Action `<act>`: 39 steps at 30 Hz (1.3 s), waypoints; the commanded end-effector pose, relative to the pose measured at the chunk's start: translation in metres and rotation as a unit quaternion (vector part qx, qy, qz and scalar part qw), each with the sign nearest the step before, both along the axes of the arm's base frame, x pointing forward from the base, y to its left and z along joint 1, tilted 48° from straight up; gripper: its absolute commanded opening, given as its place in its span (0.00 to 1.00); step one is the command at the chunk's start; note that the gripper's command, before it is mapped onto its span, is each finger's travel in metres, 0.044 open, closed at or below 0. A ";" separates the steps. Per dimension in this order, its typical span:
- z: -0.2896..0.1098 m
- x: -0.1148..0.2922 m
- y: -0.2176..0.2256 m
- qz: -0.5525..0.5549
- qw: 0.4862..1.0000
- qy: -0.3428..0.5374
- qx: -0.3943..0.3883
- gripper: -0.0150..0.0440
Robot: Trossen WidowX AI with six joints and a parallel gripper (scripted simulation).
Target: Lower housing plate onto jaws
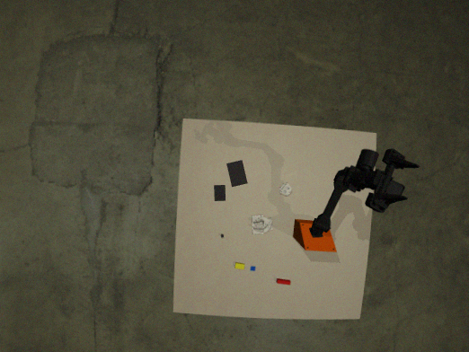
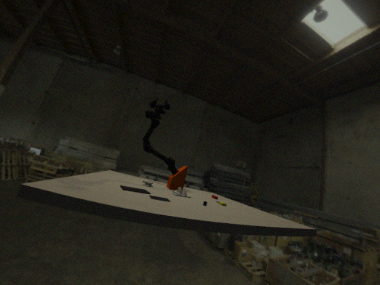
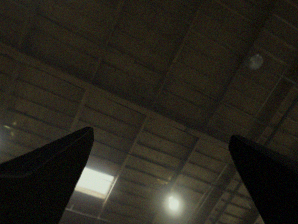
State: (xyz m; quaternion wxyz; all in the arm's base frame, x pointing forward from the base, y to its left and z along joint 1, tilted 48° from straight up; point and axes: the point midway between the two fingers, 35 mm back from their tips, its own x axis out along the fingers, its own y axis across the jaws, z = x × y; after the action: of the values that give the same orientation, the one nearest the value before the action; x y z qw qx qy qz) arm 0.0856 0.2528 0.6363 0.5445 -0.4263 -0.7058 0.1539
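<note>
Wrist view: your gripper (image 1: 412, 181) (image 2: 161, 100) (image 3: 162, 137) is standing wide open, holding nothing, with its two dark fingers framing roof and lights. From the exterior you're seeing it pointing up, high above the table (image 1: 202, 292) (image 2: 255, 219); from the top it's showing past the table's right edge. Your black arm (image 1: 331, 203) (image 2: 159, 154) is rising from the orange base (image 1: 329, 246) (image 2: 177, 180). Your housing plate is probably the small white piece (image 1: 286, 189) (image 2: 147, 184), lying on the table well apart from the larger white assembly (image 1: 261, 224) (image 2: 181, 193); you can't confirm which is which, or see the stubs, at this size. So if that ID is right, your plate isn't sitting on the jaws. Farther out, you're looking at a large dark rectangle (image 1: 237, 173) (image 2: 135, 189) lying near a smaller dark rectangle (image 1: 219, 193) (image 2: 159, 198), then a tiny black block (image 1: 222, 235) (image 2: 204, 203). Along the picture's lower part in top, a yellow block (image 1: 240, 266) (image 2: 222, 203) is lying near a blue block (image 1: 252, 268), with a red block (image 1: 283, 281) (image 2: 215, 196) resting farther right.
</note>
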 end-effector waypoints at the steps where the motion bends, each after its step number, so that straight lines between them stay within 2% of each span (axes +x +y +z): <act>1: -0.008 0.015 0.003 -0.011 0.999 0.032 -0.012 1.00; 23: -0.056 0.100 -0.001 -0.089 0.970 0.221 -0.050 1.00; 39: -0.099 0.158 -0.022 -0.156 0.921 0.354 -0.048 1.00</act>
State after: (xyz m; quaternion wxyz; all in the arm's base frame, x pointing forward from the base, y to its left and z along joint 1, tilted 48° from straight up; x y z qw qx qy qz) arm 0.2336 0.2350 0.5469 0.7418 -0.4747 -0.4087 0.2394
